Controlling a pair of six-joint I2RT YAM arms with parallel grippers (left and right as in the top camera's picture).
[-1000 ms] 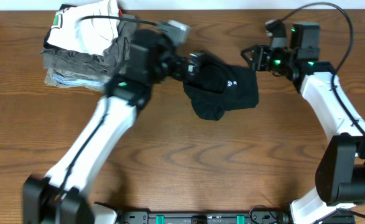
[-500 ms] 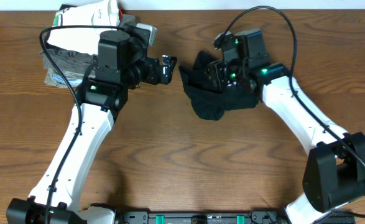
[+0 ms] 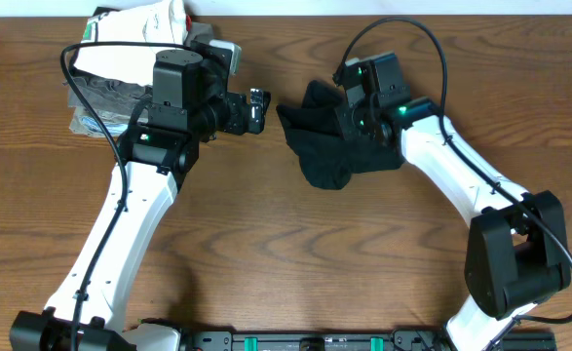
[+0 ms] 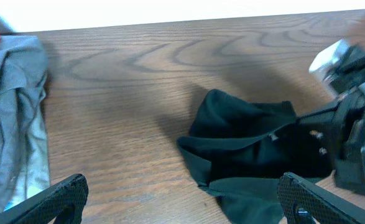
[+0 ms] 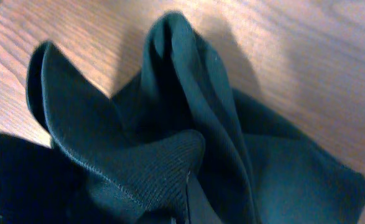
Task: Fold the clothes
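Observation:
The black garment [image 3: 326,154] lies crumpled on the table at the back middle. It also shows in the left wrist view [image 4: 244,140], and it fills the right wrist view [image 5: 170,118] in raised folds. My left gripper [image 3: 257,107] is open and empty, just left of the garment and apart from it. Its two fingers stand wide in the left wrist view [image 4: 182,202]. My right gripper [image 3: 348,119] sits on the garment's upper right part. A ridge of cloth gathers at its jaws, and the fingers themselves are hidden by fabric. No logo or tag shows.
A stack of folded garments [image 3: 120,78], white over grey-olive over light blue, stands at the back left behind my left arm. Its grey edge shows in the left wrist view [image 4: 11,118]. The table's far edge [image 3: 286,16] runs close behind the garment.
My left gripper has drawn back left. My right arm has swung in from the back right onto the garment, which now lies more bunched.

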